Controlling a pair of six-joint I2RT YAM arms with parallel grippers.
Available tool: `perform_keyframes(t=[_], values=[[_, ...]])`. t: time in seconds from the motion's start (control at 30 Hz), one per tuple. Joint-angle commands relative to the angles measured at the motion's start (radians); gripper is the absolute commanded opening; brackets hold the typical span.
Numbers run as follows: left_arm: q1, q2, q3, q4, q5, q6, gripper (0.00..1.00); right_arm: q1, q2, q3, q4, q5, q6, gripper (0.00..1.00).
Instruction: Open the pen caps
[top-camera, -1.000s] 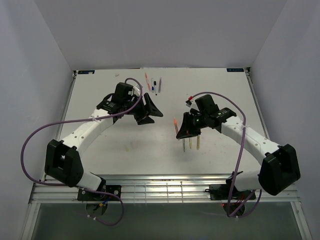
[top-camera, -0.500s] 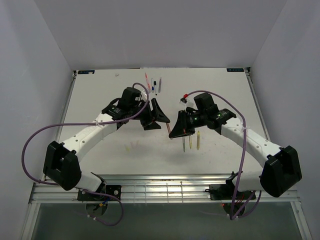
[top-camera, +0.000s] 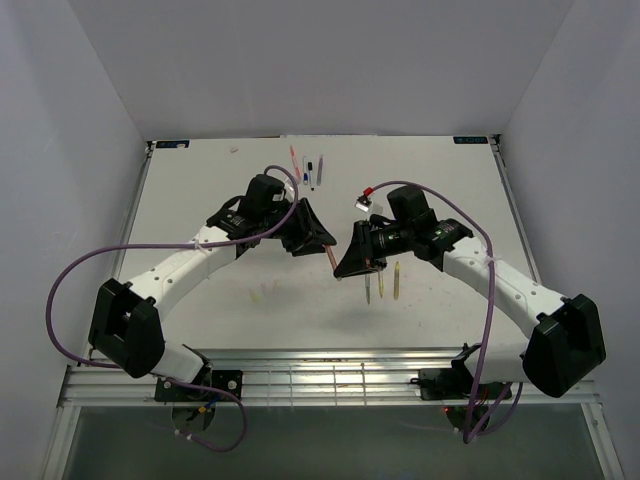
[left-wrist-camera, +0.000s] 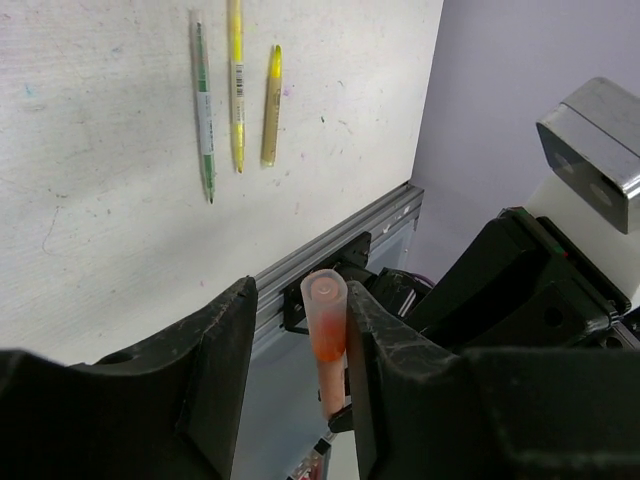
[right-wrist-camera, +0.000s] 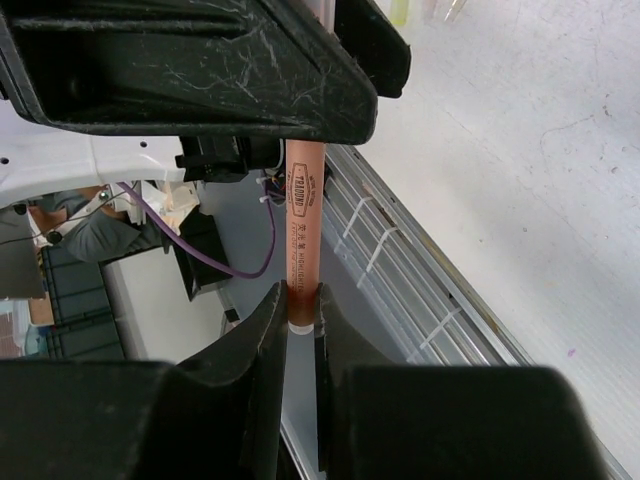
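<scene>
Top external view first, nearest stuff: on the white table (top-camera: 450, 190), a bit near and right of centre, you've got three loose pens (top-camera: 380, 285) lying side by side, close but apart. The left wrist view shows them better: one green, one yellow, one a duller gold.

Just beyond those, the two arms meet over the middle of the table. Your right gripper (top-camera: 355, 262) is clenched on the orange pen (right-wrist-camera: 302, 220). In the right wrist view both fingers pinch the barrel and the pen sticks straight out toward the other arm, off the table.

Your left gripper (top-camera: 318, 238) sits at the other end of that pen. In the left wrist view the orange cap (left-wrist-camera: 325, 320) stands between its fingers (left-wrist-camera: 235, 340), snug against one pad, with a clear gap to the other. So the fingers straddle the cap without clamping it. The cap is on the pen, up in the air between the two grippers.

Far side, left of centre: a little bunch of far pens (top-camera: 309, 172), too small to say much about.
</scene>
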Motion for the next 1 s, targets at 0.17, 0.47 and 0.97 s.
perform_keyframes(t=[0.17, 0.47, 0.97], values=[[-0.007, -0.004, 0.036, 0.009, -0.026, -0.001, 0.28, 0.007, -0.014, 0.032, 0.042, -0.060, 0.003, 0.08], [-0.010, -0.003, 0.042, -0.007, -0.017, 0.018, 0.04, 0.007, 0.111, 0.133, 0.045, -0.082, -0.028, 0.41], [-0.001, 0.097, 0.186, -0.156, -0.120, 0.013, 0.00, 0.059, 0.139, 0.184, -0.176, 0.143, -0.174, 0.08]])
